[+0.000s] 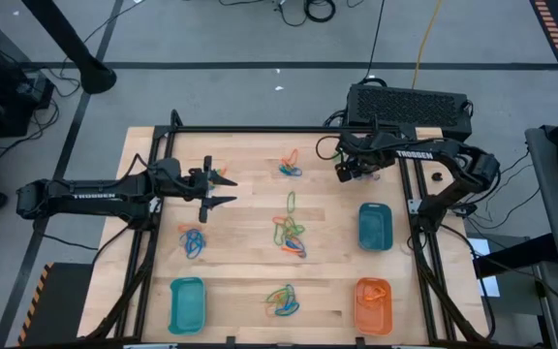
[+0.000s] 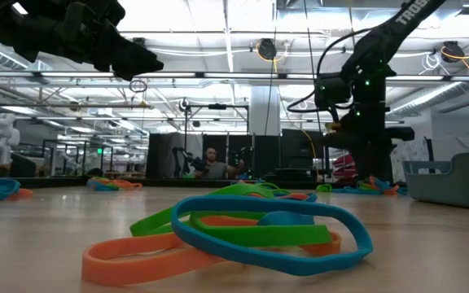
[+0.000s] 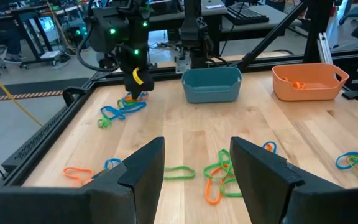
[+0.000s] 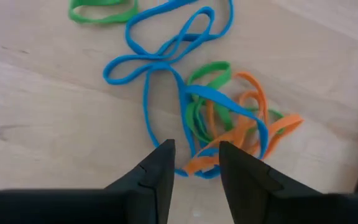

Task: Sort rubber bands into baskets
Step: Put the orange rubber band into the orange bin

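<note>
Rubber bands in orange, green and blue lie in loose piles on the wooden table: one at the far middle (image 1: 291,165), one at the centre (image 1: 291,233), one at the left (image 1: 194,242), one at the near middle (image 1: 282,302). My right gripper (image 4: 196,163) is open, its fingers just over another pile at the far right; I cannot tell whether they touch it. My left gripper (image 1: 223,190) is open and empty, well above the table left of centre. Two teal baskets (image 1: 375,226) (image 1: 187,302) and one orange basket (image 1: 374,303) stand on the table.
The orange basket (image 3: 308,81) holds an orange band. Black frame rails (image 1: 289,129) run along the table's far and side edges. A black box (image 1: 407,105) sits behind the far edge. Bare wood lies between the piles.
</note>
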Controlling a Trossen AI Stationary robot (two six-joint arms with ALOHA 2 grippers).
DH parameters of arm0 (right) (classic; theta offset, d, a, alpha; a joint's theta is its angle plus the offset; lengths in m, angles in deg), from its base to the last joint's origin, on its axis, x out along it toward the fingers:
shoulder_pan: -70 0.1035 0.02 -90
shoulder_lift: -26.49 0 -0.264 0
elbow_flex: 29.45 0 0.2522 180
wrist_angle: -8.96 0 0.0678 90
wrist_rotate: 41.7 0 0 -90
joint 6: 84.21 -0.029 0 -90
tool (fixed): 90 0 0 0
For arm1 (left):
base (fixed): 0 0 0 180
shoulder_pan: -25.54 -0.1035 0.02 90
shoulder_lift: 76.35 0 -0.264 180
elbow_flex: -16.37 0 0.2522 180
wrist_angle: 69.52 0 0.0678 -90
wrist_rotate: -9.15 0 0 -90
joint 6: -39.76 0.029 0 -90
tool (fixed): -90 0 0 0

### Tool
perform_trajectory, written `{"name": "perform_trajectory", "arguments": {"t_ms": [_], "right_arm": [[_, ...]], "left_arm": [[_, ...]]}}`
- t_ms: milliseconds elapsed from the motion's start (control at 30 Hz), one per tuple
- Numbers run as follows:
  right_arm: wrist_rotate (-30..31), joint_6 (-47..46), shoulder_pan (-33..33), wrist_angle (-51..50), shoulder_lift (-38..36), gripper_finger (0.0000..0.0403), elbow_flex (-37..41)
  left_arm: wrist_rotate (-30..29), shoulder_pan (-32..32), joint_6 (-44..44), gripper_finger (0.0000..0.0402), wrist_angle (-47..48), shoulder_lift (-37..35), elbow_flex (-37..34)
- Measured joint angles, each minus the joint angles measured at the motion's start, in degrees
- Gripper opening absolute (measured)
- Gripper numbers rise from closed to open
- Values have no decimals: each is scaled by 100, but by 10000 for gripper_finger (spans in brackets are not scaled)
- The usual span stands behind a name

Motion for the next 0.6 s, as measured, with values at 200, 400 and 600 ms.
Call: {"name": "perform_trajectory", "arguments": {"t_ms": [200,400,600], "right_arm": [[-163,29,0,11,0,74,0],[-167,166,0,-10,0,34,0],[-164,358,24,26,0,26,0]], "left_arm": [[-11,0,-2,191,2,-2,0],[-11,0,-2,191,19,-2,0],[-11,0,-2,191,19,-2,0]]}}
